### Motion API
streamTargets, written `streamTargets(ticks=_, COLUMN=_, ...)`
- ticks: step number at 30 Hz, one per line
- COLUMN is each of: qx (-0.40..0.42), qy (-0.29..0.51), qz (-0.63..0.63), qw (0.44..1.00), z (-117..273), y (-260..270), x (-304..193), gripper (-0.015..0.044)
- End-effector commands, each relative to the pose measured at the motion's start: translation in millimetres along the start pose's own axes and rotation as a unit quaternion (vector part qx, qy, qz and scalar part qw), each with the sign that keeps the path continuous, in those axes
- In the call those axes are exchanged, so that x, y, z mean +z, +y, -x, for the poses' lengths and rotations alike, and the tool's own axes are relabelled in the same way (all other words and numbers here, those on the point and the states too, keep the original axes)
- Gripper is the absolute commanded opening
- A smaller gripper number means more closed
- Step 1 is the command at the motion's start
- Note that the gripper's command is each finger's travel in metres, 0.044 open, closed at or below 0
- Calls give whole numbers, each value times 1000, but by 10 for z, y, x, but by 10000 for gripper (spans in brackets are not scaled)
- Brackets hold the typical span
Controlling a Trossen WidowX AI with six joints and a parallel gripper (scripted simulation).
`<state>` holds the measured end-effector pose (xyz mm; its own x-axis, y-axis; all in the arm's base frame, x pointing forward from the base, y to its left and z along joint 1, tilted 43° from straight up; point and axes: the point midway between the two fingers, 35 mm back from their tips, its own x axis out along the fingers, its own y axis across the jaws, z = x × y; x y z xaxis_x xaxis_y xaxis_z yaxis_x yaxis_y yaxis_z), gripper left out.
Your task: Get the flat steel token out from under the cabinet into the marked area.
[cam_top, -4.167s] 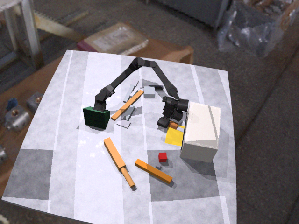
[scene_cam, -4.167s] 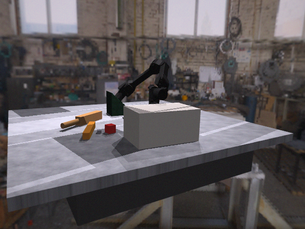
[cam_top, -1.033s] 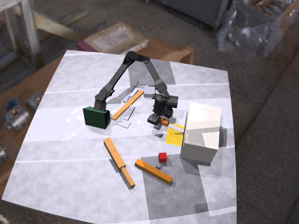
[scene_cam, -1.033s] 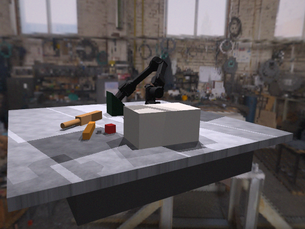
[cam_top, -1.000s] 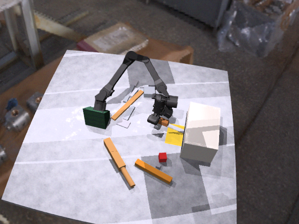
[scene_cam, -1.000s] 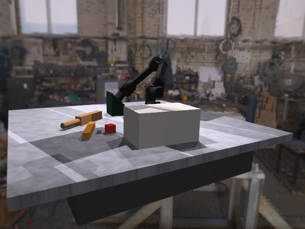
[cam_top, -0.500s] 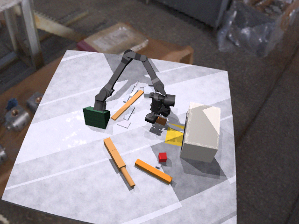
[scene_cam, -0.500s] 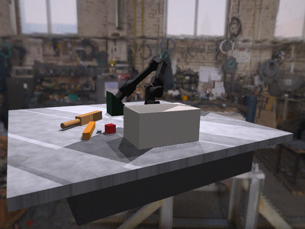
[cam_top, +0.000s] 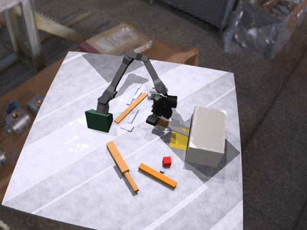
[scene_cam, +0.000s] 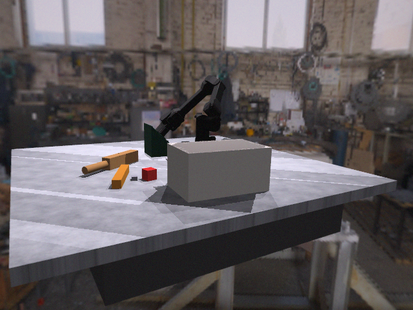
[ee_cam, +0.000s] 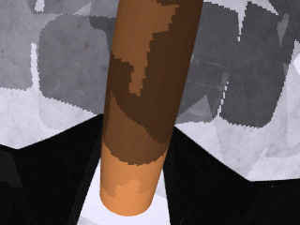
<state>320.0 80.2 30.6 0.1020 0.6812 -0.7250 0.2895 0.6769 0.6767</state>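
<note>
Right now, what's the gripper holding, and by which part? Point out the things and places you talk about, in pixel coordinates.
The gripper (cam_top: 158,121) (ee_cam: 135,127) grips a tool by its round brown handle (cam_top: 163,122) (ee_cam: 141,94), near the end.

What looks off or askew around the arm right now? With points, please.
Nothing looks spilled or damaged. The one oddity: pale flat pieces (cam_top: 126,127) lie scattered at odd angles near the long orange bar (cam_top: 130,108); I can't tell what they are.

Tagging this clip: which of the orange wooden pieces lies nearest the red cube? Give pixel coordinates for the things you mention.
The plain bright-orange bar (cam_top: 157,176) (scene_cam: 120,176), beside the red cube (cam_top: 167,161) (scene_cam: 149,174); unlike the handled piece (cam_top: 119,158) (scene_cam: 116,161), it has no round handle.
</note>
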Motion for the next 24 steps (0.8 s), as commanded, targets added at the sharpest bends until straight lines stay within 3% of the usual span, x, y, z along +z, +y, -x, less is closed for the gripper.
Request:
streamTargets(ticks=1, qx=-1, qy=2, qz=-4, qw=1000, z=-9, y=-3, x=-80, gripper=0)
streamTargets(ticks=24, qx=0, qy=3, qz=-4, qw=1000, z=-9, y=16, x=-358, gripper=0)
